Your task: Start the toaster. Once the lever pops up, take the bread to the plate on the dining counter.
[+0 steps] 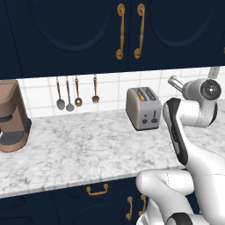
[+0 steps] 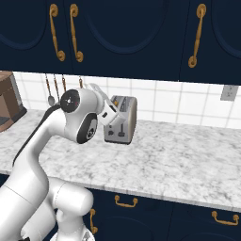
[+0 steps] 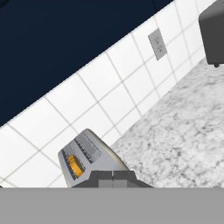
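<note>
- Because the toaster (image 1: pixel 143 108) has not yet been started, the arm is raised level with it, and the tool (image 3: pixel 113 174) looks along and down at its top.
- Far to the tool's left, at the end of the surface (image 1: pixel 79 151), stands a brown coffee machine (image 1: pixel 12 116); it has no part in this job.
- Nearer on that side, spoons and ladles (image 1: pixel 74 93) hang on the tiled wall, out of the way.
- Just ahead of the tool is the toaster, set back against the wall, with its control face turned outward so the lever (image 1: pixel 154 117) can be reached from the front.
- A slice of bread (image 3: pixel 75 166) sits in one slot, its orange edge showing, ready to toast.
- Both dark tips of the tool sit pressed together at the bottom of the hand view, holding nothing; I judge that suits pushing the lever down.
- Beyond the tool's right are a wall socket (image 2: pixel 228 92) and a dark appliance (image 3: pixel 213 33).
</note>
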Robot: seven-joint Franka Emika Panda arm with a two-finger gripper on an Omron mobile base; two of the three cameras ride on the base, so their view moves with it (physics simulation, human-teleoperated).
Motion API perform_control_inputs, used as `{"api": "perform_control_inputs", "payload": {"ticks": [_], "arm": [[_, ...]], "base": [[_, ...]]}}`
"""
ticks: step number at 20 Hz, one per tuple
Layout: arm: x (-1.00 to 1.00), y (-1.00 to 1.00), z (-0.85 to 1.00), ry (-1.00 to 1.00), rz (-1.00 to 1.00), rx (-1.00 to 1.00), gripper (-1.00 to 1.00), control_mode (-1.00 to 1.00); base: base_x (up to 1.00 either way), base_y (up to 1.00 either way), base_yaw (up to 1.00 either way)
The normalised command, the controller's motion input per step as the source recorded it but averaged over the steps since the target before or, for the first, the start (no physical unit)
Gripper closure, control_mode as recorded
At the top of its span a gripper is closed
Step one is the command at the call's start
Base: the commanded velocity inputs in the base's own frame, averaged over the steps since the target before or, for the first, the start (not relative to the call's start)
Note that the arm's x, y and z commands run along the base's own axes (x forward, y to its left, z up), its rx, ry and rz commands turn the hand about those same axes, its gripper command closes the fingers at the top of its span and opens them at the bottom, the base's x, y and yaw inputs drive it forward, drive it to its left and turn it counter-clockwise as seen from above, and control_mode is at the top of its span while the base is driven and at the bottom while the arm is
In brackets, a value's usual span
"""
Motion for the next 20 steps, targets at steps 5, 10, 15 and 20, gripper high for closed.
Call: {"api": "perform_control_inputs", "payload": {"ticks": [5, 10, 15, 20], "arm": [[0.0, 0.0, 0.0, 0.0, 0.0, 0.0, 1.0, -1.0], [0.0, 0.0, 0.0, 0.0, 0.0, 0.0, 1.0, -1.0], [0.0, 0.0, 0.0, 0.0, 0.0, 0.0, 1.0, -1.0], [0.0, 0.0, 0.0, 0.0, 0.0, 0.0, 1.0, -1.0]], "base": [[0.0, 0.0, 0.0], [0.0, 0.0, 0.0], [0.0, 0.0, 0.0], [0.0, 0.0, 0.0]]}}
